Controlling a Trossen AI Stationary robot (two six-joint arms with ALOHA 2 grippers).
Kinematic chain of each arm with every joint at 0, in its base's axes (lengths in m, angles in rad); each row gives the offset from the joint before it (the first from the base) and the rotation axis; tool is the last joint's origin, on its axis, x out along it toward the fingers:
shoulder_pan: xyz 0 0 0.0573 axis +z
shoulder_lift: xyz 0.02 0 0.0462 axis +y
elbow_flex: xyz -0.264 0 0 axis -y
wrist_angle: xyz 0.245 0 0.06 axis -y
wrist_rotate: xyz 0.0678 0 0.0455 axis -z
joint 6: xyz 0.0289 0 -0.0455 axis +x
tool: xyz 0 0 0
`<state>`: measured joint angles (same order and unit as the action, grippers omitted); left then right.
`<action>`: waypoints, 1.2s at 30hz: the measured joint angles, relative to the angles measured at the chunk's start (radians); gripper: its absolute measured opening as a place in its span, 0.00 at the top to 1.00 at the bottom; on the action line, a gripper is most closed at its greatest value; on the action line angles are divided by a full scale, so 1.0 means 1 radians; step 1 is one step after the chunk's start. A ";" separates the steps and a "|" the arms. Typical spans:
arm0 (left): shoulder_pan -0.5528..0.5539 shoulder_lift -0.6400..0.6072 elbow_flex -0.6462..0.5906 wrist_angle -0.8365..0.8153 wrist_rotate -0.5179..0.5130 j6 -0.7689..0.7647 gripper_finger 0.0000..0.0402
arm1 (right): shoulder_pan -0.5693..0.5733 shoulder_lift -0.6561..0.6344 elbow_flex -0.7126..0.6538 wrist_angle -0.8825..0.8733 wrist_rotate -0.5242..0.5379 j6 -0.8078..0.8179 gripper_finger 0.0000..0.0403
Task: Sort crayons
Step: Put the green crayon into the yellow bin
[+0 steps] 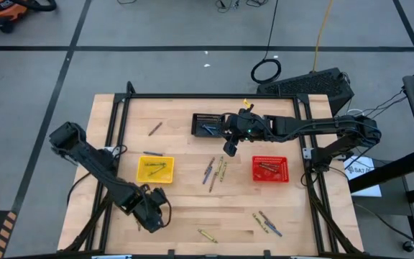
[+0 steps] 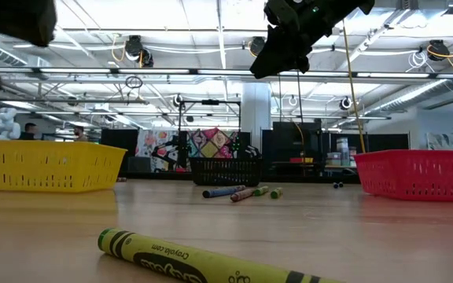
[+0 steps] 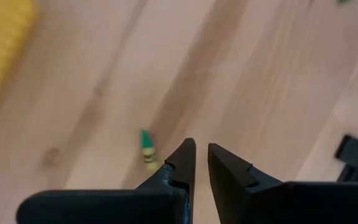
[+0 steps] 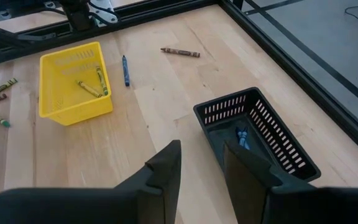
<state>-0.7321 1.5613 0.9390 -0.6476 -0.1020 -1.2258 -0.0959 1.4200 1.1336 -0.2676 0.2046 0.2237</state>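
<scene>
Crayons lie scattered on the wooden table: a cluster (image 1: 215, 172) in the middle, a brown one (image 1: 154, 129), a blue one (image 1: 152, 153), a yellow one (image 1: 207, 235) at the near edge and a pair (image 1: 266, 223). My left gripper (image 1: 149, 216) points down near the table's near-left part. Its fingers (image 3: 202, 155) stand a narrow gap apart with only wood between them. A yellow-green crayon (image 3: 148, 152) lies just beside one finger. My right gripper (image 1: 230, 147) hangs open above the table beside the black basket (image 1: 208, 124), holding nothing.
A yellow basket (image 1: 154, 169) with yellow crayons stands left of centre. A red basket (image 1: 270, 169) with crayons stands on the right. The black basket (image 4: 260, 134) holds blue crayons. A black frame (image 1: 121, 129) runs around the table's edges.
</scene>
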 joint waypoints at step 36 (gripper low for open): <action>-0.010 0.186 0.004 -0.072 0.041 -0.080 0.98 | 0.000 0.000 0.000 0.001 0.000 0.026 0.74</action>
<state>-0.7418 1.7473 0.9429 -0.7197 -0.0608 -1.3061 -0.0963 1.4204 1.1336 -0.2668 0.2043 0.2501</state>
